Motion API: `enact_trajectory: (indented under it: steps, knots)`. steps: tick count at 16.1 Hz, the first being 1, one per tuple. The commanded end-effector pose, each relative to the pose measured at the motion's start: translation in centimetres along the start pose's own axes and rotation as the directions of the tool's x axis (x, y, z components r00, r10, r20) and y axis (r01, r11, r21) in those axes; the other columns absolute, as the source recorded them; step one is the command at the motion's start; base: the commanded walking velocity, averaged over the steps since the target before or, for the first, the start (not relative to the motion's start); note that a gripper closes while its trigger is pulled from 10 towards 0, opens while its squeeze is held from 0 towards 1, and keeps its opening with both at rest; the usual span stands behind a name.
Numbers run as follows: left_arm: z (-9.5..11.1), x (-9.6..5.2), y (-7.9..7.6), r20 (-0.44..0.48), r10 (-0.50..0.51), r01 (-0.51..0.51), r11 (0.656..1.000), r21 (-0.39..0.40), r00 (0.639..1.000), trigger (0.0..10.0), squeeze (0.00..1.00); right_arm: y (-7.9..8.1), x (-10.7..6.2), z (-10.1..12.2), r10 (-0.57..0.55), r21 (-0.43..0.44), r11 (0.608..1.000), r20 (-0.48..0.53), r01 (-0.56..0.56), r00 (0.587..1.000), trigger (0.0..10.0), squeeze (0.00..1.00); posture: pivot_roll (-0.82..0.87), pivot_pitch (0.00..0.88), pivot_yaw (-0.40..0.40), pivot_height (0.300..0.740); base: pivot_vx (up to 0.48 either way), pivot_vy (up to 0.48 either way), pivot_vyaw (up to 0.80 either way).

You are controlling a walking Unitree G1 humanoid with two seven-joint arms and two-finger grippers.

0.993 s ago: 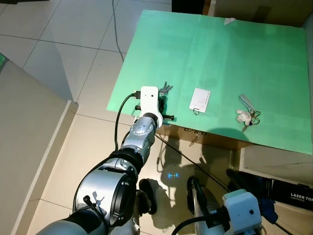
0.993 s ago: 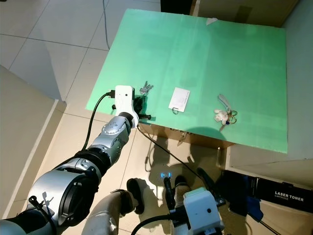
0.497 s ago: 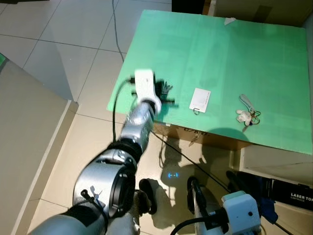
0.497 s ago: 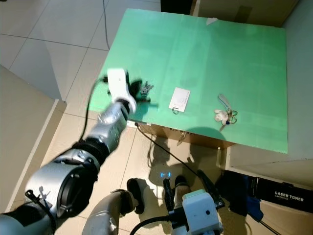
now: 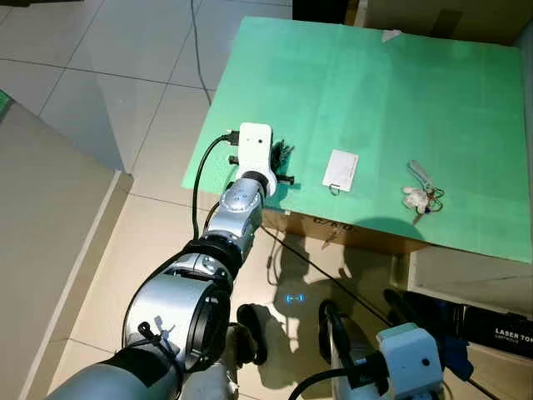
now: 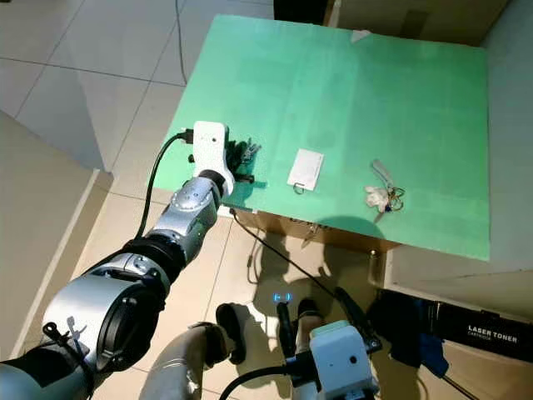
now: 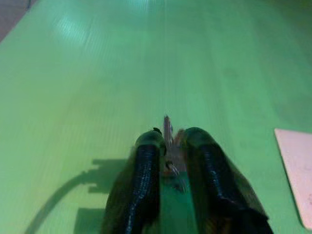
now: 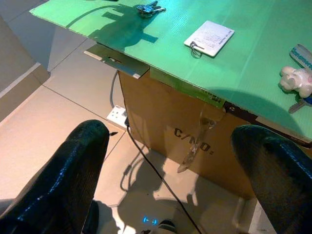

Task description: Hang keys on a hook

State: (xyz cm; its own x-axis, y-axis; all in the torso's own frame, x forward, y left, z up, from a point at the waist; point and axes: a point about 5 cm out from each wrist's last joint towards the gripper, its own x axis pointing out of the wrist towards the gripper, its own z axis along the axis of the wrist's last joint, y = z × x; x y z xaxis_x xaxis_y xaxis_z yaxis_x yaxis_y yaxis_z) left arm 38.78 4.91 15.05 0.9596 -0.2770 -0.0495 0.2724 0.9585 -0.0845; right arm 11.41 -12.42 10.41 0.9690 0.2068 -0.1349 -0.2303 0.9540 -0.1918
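Observation:
A small bunch of metal keys (image 5: 284,152) lies on the green table top (image 5: 375,92) near its front left corner. My left gripper (image 5: 279,163) reaches over that edge. In the left wrist view its two black fingers (image 7: 145,165) stand close together with the keys (image 7: 168,139) seen in the gap between them, lying on the table below. My right gripper (image 8: 173,134) hangs open in front of the table's front edge, above the tiled floor, with nothing between its fingers.
A white card on a ring (image 5: 341,169) and a white bunny keychain with a blue strap (image 5: 419,192) lie further right on the table. A cardboard box (image 8: 195,141) carries the green board. A cable (image 8: 146,161) runs across the floor. A toner box (image 5: 508,333) sits at the lower right.
My left gripper swung up and left half a second ago, then came back down further over the table, over the keys. The keys, card and keychain stayed put.

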Motion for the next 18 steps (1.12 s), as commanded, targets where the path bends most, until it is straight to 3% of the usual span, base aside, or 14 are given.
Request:
enact_trajectory:
  steps: [1,7,12,13,14,18]
  knots:
    - [-1.2,-0.3,-0.2,-0.053,-0.010,0.009,1.000,-0.023,0.999,10.0,1.00,0.4,-0.5,-0.1,0.012,0.011,1.000,-0.020,-0.011,1.000,10.0,1.00,-0.35,0.402,0.131,0.740,0.000,0.000,0.00]
    - [-2.8,-0.7,-1.0,-0.117,-0.033,0.030,0.999,-0.023,0.993,10.0,1.00,0.8,-0.8,0.1,0.017,0.017,1.000,-0.018,-0.016,1.000,10.0,1.00,-0.36,0.416,0.132,0.740,0.000,0.000,0.00]
    - [-3.0,-0.8,-0.3,-0.139,0.002,-0.002,1.000,-0.003,0.990,10.0,1.00,1.4,-1.5,0.3,0.035,0.023,0.999,-0.031,-0.035,0.999,10.0,1.00,-0.38,0.432,0.130,0.740,0.000,0.000,0.00]
    - [-3.0,-0.8,-0.4,-0.143,-0.004,0.002,1.000,-0.013,0.990,10.0,0.09,1.5,-1.7,0.3,0.034,0.023,0.999,-0.035,-0.034,0.999,10.0,1.00,-0.38,0.432,0.130,0.740,0.000,0.000,0.00]
    - [-3.0,-0.8,-0.5,-0.146,-0.003,0.000,1.000,-0.018,0.989,10.0,0.00,1.5,-1.7,0.3,0.032,0.023,0.999,-0.038,-0.031,0.999,10.0,1.00,-0.38,0.433,0.131,0.740,0.000,0.000,0.00]
    - [-3.7,-1.0,-0.6,-0.176,0.011,-0.022,0.998,-0.056,0.984,10.0,0.00,1.6,-1.9,0.5,0.027,0.024,0.999,-0.040,-0.026,0.999,10.0,1.00,-0.38,0.442,0.133,0.740,0.000,0.000,0.00]
